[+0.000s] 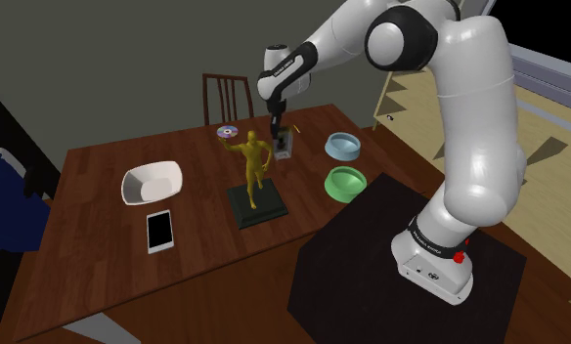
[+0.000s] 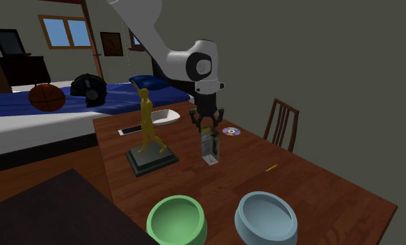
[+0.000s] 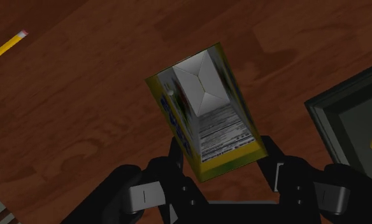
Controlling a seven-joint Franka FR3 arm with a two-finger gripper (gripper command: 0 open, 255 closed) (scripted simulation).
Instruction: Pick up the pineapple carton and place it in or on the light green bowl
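Stand [image 1: 411, 274]: a black box, nearest in the shoulder view, set against the near right edge of a dark wooden table [image 1: 205, 269].

Just past the stand's far left corner sits the light green bowl [image 1: 346, 183], upright on the table. A pale blue bowl [image 1: 343, 147] sits a little farther out, near it but not touching.

To the shoulder view's left of the green bowl is a gold figurine [image 1: 252, 161] on a dark square base [image 1: 257, 207]. Farther left are a white tablet [image 1: 159, 231], lying flat, and beyond it a white dish [image 1: 152, 184].

Gripper [image 2: 208, 129]: points down over the table just beyond the figurine. Its fingers [image 3: 177, 159] are open wide around the upper end of the carton [image 3: 207, 121], one on each side but not clasping it. The carton is yellow-edged with printed panels. It stands upright on the table between the figurine and the pale blue bowl, well apart from the green bowl.

Farther out are a yellow pencil [image 2: 272, 168], a disc [image 1: 227, 131] near the far edge, and a wooden chair [image 1: 227, 96] behind the table.
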